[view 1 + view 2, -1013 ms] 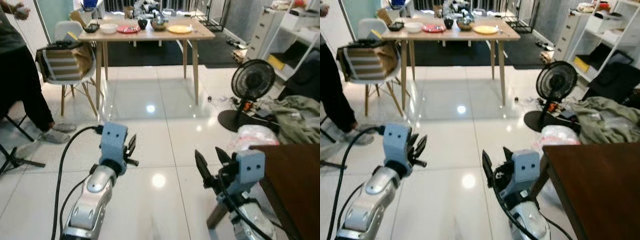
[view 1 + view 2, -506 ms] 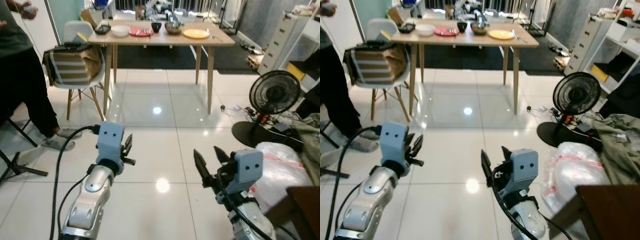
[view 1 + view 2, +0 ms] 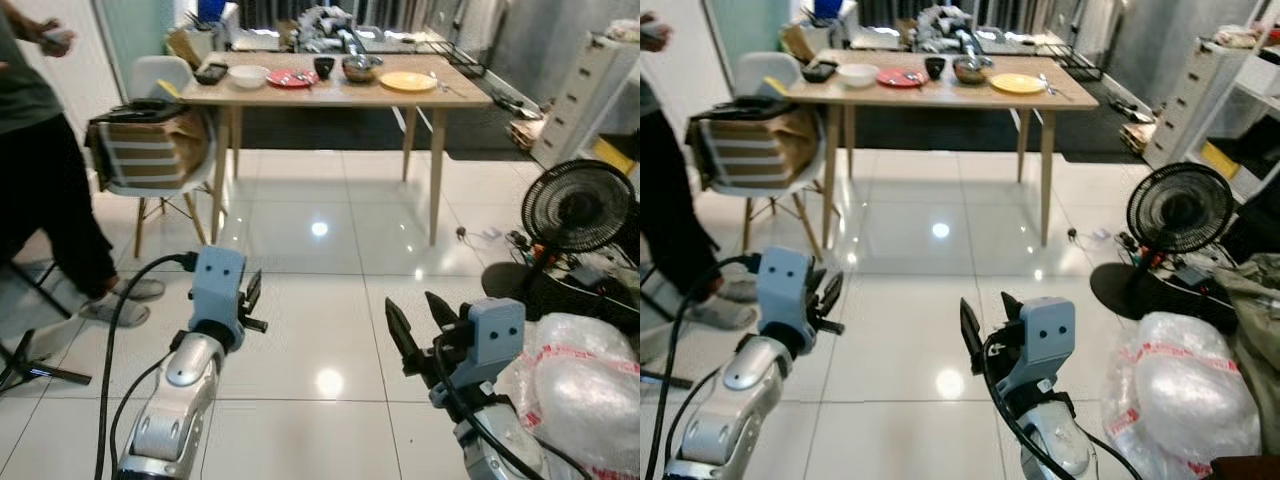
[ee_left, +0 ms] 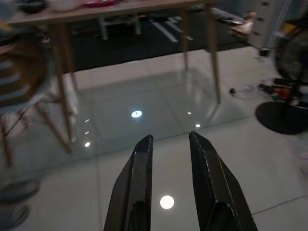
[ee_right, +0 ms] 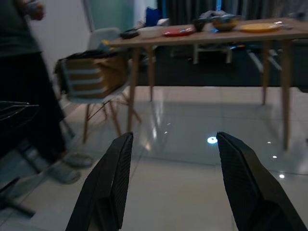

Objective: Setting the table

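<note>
The left tool (image 3: 252, 300) hung over the glossy white tiled floor (image 3: 330, 250), its two black fingers (image 4: 139, 168) a narrow gap apart and empty. The right tool (image 3: 420, 325) hung beside it at 3 o'clock, fingers spread wide, holding nothing. Far ahead at 12 o'clock stood the wooden desk (image 3: 330, 93), carrying a white bowl (image 3: 247, 75), a red plate (image 3: 291, 77), a dark cup (image 3: 323, 67), a metal bowl (image 3: 360, 69) and a yellow plate (image 3: 408, 81). At 10 o'clock, a white chair (image 3: 150, 150) held a striped bag; a person (image 3: 40, 180) stood further left. A black fan (image 3: 578, 215) stood at 2 o'clock
</note>
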